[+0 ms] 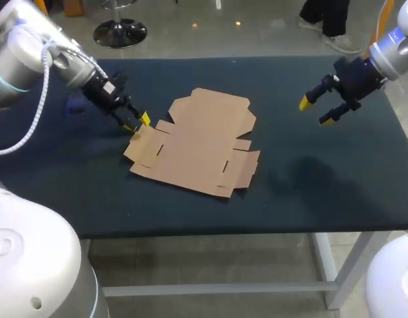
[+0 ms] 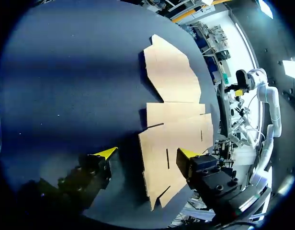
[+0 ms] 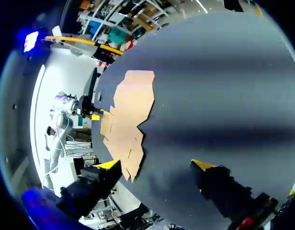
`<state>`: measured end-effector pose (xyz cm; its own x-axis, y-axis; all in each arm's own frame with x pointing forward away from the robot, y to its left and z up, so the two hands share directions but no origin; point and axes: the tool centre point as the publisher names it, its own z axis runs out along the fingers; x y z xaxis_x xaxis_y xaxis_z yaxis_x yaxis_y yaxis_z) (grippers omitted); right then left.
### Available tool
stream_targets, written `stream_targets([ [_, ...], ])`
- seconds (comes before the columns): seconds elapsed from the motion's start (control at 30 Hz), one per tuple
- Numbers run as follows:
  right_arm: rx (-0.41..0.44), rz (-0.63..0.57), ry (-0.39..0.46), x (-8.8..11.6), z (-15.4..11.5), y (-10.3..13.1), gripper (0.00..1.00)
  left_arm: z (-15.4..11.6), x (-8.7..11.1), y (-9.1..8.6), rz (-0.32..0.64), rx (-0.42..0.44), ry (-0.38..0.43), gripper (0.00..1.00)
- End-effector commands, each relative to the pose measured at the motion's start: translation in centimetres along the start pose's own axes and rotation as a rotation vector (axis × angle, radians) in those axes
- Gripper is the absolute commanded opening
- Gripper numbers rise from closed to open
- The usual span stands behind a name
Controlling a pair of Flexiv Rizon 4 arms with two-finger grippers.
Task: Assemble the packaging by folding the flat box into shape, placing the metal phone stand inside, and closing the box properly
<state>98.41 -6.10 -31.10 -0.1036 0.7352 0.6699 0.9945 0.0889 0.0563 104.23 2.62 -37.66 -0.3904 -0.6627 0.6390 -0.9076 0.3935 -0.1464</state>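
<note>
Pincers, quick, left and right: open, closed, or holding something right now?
Left pincer: open, holding nothing, at the edge of the flat box.
Right pincer: open, empty, above the table.

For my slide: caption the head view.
Left gripper open at the flat box edge; right gripper hovers open, apart.

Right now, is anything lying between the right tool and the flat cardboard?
No, only bare dark table between the right tool and the flat cardboard, seen in the head view.
</note>
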Motion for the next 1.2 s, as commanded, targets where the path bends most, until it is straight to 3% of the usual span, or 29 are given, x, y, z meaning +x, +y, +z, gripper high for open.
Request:
stream_targets([
  [0.03,0.007,0.0,0.003,0.0,0.0,0.2,1.0,0.4,-0.2,-1.1,0.003,-0.318,0.0,0.69],
  [0.3,0.014,0.001,0.0,0.2,0.2,0.4,1.0,0.9,-0.1,-0.8,0.003,-0.398,-0.017,0.43],
  [0.4,0.017,-0.002,0.0,0.3,0.3,0.5,1.0,1.2,-0.2,-0.6,-0.017,-0.42,-0.032,0.07],
  [0.43,0.018,-0.003,0.0,0.4,0.3,0.5,1.0,1.2,-0.2,-0.5,-0.017,-0.418,-0.033,0.0],
  [0.8,0.019,-0.002,0.003,0.3,0.4,0.4,1.0,0.8,-0.1,1.0,-0.042,-0.316,0.012,0.0],
  [1.2,0.016,-0.004,0.003,0.2,0.2,-0.2,1.0,1.1,1.3,2.2,-0.14,-0.102,0.063,0.0],
])
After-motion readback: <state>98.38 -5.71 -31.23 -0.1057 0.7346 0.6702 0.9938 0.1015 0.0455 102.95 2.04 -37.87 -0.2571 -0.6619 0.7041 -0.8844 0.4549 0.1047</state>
